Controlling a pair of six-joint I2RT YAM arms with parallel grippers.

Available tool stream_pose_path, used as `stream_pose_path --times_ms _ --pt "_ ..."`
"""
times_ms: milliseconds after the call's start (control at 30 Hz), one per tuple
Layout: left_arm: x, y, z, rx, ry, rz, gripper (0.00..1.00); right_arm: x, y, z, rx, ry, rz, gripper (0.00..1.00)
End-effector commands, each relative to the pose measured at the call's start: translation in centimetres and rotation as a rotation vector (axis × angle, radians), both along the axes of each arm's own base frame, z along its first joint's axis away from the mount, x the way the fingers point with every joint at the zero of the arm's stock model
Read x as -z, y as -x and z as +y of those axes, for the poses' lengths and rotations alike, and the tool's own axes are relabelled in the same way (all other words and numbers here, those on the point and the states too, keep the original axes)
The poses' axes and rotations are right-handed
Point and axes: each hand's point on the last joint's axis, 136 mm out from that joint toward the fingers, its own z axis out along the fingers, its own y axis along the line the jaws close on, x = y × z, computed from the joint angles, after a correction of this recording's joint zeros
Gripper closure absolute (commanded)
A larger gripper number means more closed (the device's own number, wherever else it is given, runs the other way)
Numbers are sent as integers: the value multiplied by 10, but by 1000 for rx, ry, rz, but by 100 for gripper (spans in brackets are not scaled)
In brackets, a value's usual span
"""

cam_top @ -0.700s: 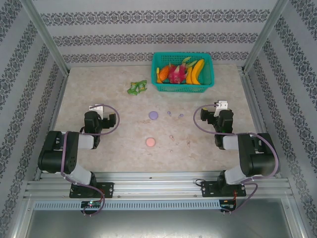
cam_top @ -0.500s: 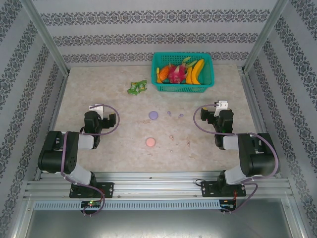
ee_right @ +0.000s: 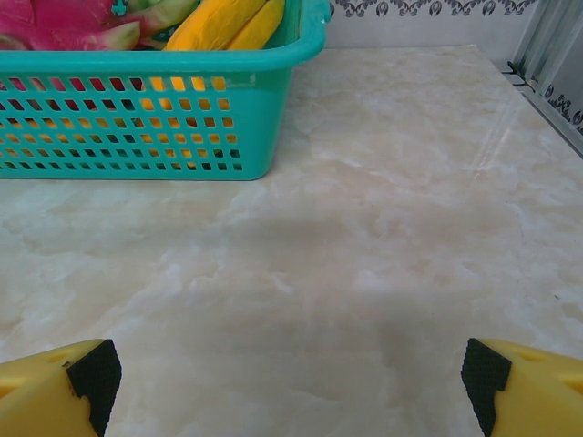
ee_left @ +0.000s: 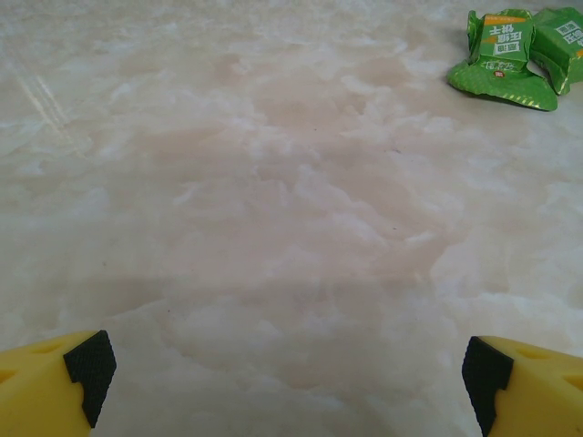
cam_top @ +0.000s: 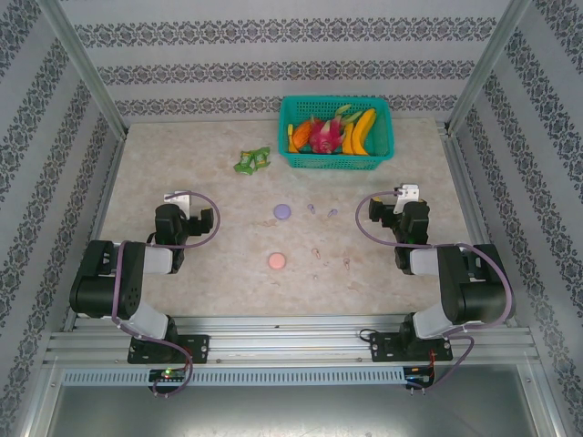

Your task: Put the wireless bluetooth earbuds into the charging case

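Stock: tiny pale-lilac plastic earbuds (cam_top: 311,208) and pale-pink plastic earbuds (cam_top: 316,251), loose mid-table, each pair at 3 o'clock of its own round lilac case (cam_top: 282,211) or round pink case (cam_top: 276,260). My left gripper (ee_left: 287,369), right gripper (ee_right: 287,371): spread wide, empty. Risk, I judge: buds skid under pinch.

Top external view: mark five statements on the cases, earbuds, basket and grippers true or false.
1. The lilac case lies farther from the arm bases than the pink case. True.
2. The earbuds sit inside the cases. False: they lie loose on the table beside them.
3. The left gripper is shut on an earbud. False: it is open and empty, above bare table.
4. The teal basket holds fruit. True.
5. The right gripper is open. True.
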Motion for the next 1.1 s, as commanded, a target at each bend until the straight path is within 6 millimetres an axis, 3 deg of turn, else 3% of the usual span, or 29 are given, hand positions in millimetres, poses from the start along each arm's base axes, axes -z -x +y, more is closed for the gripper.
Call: stream_pose_path --times_ms 0,133,267,367,467,567,633,767,900,1000,1067 --pt "-17 -13 0 10 -17 -68 0 -11 -9 -1 -10 -5 -39 2" --pt "-28 -15 6 -32 -26 -65 0 -27 3 -22 126 4 -84 2" --pt "-66 -21 23 -136 -37 8 0 -68 20 -32 222 -14 -99 2" --pt "-103 -19 27 -198 29 -27 0 -103 36 -38 312 -216 -106 2" --pt "-129 -12 24 -260 164 -26 0 -117 54 -38 388 -510 -124 2" --pt "-135 1 9 -291 334 79 0 -134 59 -10 215 -616 -125 2" --pt "-126 15 -6 -307 451 193 0 -140 59 17 79 -669 -65 2" --pt "-96 41 -45 -302 600 377 0 -118 67 80 -136 -670 233 5" --pt "-75 66 -78 -308 668 467 0 -88 97 147 -355 -452 515 7" --pt "-70 81 -93 -313 691 485 0 -67 120 183 -470 -274 651 8" --pt "-70 87 -96 -315 705 473 0 -49 128 196 -500 -177 721 8"
